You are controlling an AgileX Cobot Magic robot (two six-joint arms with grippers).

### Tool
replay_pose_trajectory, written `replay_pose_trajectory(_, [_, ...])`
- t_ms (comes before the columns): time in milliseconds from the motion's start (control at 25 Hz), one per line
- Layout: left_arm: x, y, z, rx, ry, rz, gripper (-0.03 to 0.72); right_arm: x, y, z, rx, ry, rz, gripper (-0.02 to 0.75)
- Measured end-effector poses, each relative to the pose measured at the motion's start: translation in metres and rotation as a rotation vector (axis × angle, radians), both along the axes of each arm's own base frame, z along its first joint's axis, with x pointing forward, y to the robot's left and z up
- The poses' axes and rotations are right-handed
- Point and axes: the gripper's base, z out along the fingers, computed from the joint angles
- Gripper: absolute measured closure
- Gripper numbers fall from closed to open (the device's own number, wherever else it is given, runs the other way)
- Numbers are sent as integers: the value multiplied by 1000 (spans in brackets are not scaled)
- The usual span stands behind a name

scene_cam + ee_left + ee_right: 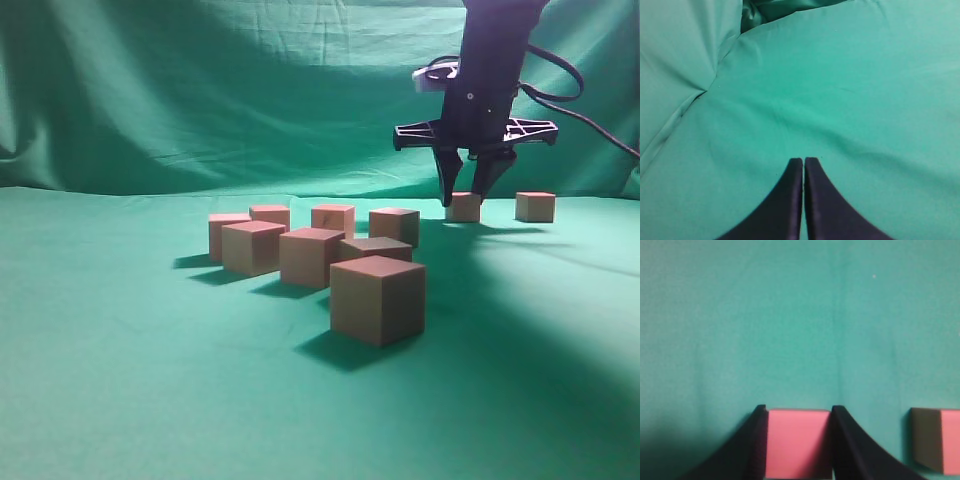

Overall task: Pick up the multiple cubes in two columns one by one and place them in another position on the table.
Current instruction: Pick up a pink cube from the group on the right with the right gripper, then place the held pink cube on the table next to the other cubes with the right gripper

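Note:
Several pinkish-tan cubes stand in a loose group on the green table (120,380), the nearest cube (378,299) in front and others such as a cube (311,256) behind it. My right gripper (466,196) is at the far right, low over the cloth, with its fingers against both sides of a cube (463,208) that rests on or just above the table. In the right wrist view this pink cube (798,442) fills the space between my right gripper's jaws (796,412). My left gripper (803,161) is shut and empty over bare cloth.
Another cube (535,206) stands apart to the right of the held one; it also shows in the right wrist view (936,440). The green backdrop (200,100) hangs behind the table. A cloth fold (700,92) lies ahead of my left gripper.

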Motion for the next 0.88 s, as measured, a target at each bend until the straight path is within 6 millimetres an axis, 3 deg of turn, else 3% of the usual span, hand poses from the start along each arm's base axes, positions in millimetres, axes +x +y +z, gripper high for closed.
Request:
replay_pose_trajectory(200, [0,0,0,0,0,0,688,1,0,21,-8,36,-22,472])
replay_pose_trajectory(400, [0,0,0,0,0,0,688,-7,1,81,5,47,8,472])
replay_pose_trajectory(720, [0,0,0,0,0,0,688,-77,19,211,42,-106,158,472])
replay_pose_trajectory(880, [0,0,0,0,0,0,688,-126,32,258,76,-185,238,472])
